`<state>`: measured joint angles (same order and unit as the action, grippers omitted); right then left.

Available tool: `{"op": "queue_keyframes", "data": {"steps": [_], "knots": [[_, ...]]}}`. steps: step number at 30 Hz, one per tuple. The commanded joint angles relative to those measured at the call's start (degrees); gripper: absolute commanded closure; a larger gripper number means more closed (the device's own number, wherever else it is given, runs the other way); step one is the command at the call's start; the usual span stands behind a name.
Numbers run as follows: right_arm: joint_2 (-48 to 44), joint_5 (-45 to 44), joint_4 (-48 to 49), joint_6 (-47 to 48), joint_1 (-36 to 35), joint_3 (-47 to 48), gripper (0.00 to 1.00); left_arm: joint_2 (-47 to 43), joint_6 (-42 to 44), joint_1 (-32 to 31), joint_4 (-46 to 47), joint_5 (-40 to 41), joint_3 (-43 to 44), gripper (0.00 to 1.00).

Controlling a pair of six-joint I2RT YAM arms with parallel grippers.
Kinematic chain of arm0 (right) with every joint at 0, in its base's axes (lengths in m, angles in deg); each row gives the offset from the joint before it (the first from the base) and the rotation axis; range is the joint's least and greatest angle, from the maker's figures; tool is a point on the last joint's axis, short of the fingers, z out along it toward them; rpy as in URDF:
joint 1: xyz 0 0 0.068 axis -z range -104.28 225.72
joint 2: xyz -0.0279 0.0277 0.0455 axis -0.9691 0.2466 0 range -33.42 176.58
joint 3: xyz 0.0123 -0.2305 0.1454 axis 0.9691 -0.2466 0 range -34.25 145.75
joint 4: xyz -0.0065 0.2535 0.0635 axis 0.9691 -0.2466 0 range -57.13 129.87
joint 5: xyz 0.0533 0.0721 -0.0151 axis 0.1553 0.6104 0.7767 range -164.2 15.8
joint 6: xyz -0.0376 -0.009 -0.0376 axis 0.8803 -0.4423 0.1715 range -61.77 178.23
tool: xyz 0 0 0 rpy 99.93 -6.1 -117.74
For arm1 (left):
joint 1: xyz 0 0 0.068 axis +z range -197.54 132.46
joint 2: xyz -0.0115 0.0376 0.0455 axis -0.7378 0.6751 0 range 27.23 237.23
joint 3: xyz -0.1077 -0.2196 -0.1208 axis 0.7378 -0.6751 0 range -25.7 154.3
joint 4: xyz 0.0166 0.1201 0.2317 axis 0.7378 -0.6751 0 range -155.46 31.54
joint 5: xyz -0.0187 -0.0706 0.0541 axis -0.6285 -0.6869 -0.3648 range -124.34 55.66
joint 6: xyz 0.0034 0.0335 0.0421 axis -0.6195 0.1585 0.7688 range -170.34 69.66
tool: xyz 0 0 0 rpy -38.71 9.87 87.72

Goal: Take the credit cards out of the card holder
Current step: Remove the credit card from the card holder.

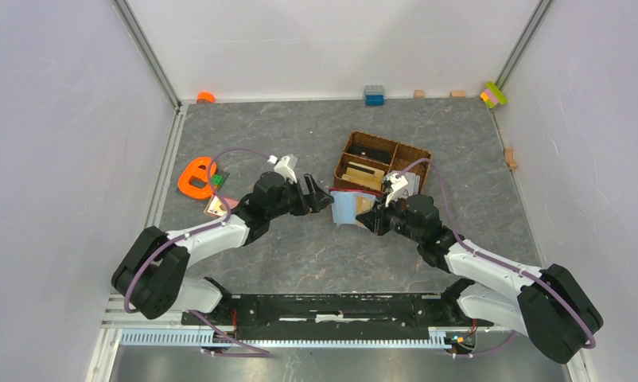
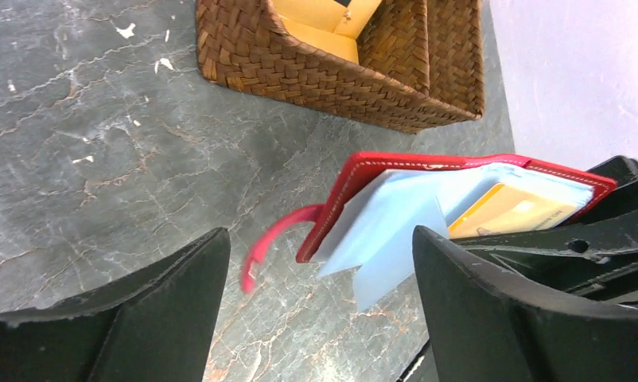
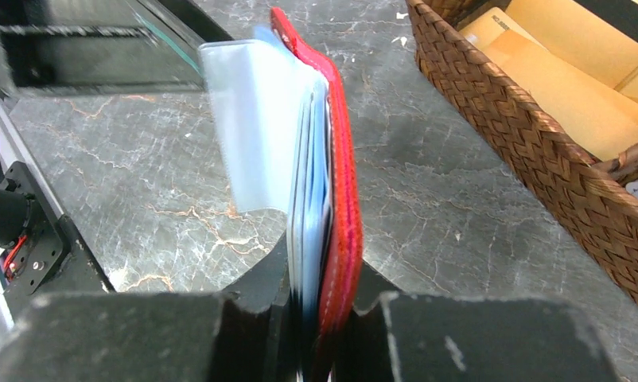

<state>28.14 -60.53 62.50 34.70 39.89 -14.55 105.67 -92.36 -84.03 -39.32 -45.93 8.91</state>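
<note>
Pinching the open card holder (image 3: 344, 159), your right fingers (image 3: 475, 342) clamp one edge; your left fingers (image 2: 499, 318) spread beside its credit cards (image 2: 511, 208).

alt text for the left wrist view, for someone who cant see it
A red card holder, clamped at its right end by the right gripper, hangs open above a grey table, pale blue sleeves fanned out and an orange-tan card showing. The left gripper frames it, jaws open; a wicker basket sits behind.
</note>
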Motion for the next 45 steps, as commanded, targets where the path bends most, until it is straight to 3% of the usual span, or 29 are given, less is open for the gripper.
{"op": "queue_keyframes", "data": {"steps": [1, 3, 11, 15, 20, 25, 29, 37, 45], "knots": [[-1.4, -0.9, 1.3, 0.8, 0.5, 2.1, 1.00, -2.8, -3.9, 2.5, 5.0, -2.5, -2.0, 0.05], [-1.6, 0.8, 2.2, 0.6, 0.7, 1.8, 1.00, -3.0, -4.7, 3.2, 6.9, -3.6, -3.0, 0.00], [-1.0, 7.2, 5.9, -1.7, 1.5, 1.1, 1.00, -1.8, -5.5, 3.3, 23.5, -12.7, -7.2, 0.00], [-1.3, 10.8, 7.9, -4.1, 2.0, 0.8, 1.00, -1.7, -6.8, 3.3, 27.7, -12.4, -8.9, 0.00], [-2.8, 9.6, 6.1, -4.2, 2.7, 0.6, 1.00, -12.5, -5.3, 4.4, 26.8, -4.1, -14.5, 0.00], [-3.0, 11.5, 6.7, -4.8, 3.1, 0.6, 1.00, -20.8, 1.7, 2.1, 25.5, -7.3, -13.9, 0.00], [-3.4, 13.4, 8.0, -5.3, 3.2, 0.4, 1.00, -18.4, 6.1, -1.8, 19.6, -4.8, -10.5, 0.00], [-4.7, 15.5, 9.9, -6.3, 3.3, -0.2, 1.00, -12.6, 7.0, -1.9, 12.3, -0.2, -6.6, 0.00], [-4.0, 17.2, 10.9, -6.7, 3.9, -0.3, 1.00, -8.7, 7.6, -1.3, 11.9, -4.6, -4.4, 0.00]]}}
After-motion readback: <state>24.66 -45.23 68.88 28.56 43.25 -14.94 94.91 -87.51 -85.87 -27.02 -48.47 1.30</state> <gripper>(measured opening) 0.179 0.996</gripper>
